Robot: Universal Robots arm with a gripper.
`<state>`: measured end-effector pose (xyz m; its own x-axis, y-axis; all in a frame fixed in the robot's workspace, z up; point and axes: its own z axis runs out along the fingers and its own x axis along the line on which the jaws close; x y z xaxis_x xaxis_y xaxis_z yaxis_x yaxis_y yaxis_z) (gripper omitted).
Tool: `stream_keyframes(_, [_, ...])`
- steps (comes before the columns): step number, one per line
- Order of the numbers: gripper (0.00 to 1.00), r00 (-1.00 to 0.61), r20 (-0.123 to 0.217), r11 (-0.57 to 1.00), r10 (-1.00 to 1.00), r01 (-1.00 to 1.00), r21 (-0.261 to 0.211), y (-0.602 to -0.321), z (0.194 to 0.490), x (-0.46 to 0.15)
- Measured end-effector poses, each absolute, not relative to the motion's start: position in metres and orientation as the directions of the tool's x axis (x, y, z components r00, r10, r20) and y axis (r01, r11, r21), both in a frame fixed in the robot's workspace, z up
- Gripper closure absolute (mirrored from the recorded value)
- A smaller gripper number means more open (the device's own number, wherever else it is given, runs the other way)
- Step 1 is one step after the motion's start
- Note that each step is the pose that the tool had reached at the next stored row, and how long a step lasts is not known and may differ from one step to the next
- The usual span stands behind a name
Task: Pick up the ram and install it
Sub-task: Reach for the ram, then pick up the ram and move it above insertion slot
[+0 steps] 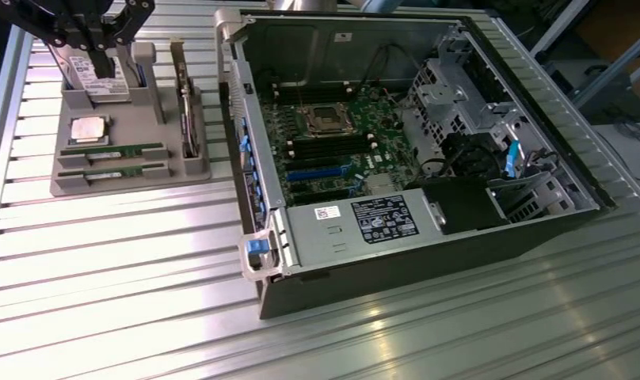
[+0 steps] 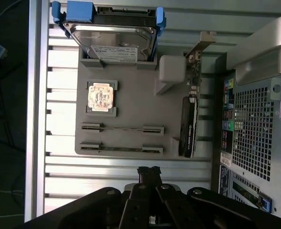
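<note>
gripper (image 2: pixel 149 171): shut, holding nothing, hanging over the grey holder (image 2: pixel 131 102) | ram (image 2: pixel 121 128): stands on edge in its holder slot, untouched, twin stick (image 2: pixel 121 149) just beside it | open computer case (image 1: pixel 405 158): next to holder on tabletop (image 1: pixel 140 253)

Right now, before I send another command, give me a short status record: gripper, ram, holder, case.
gripper: the gripper is shut, empty, raised near the holder
ram: first ram stick and second ram stick, both standing in holder slots
other holder parts: hard drive, processor, expansion card
computer case: open, motherboard exposed
progress: no stick picked up yet
</note>
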<state>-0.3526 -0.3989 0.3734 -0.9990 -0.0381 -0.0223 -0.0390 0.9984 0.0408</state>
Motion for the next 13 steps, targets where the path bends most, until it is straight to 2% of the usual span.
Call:
stream_keyframes(7, [0.89, -0.999, -0.022, 0.998, -0.044, -0.045, 0.041, -0.3989, 0.3734, -0.3526])
stream_keyframes(13, [0.89, -0.990, -0.022, 0.989, -0.140, -0.141, 0.041, -0.3989, 0.3734, -0.3526])
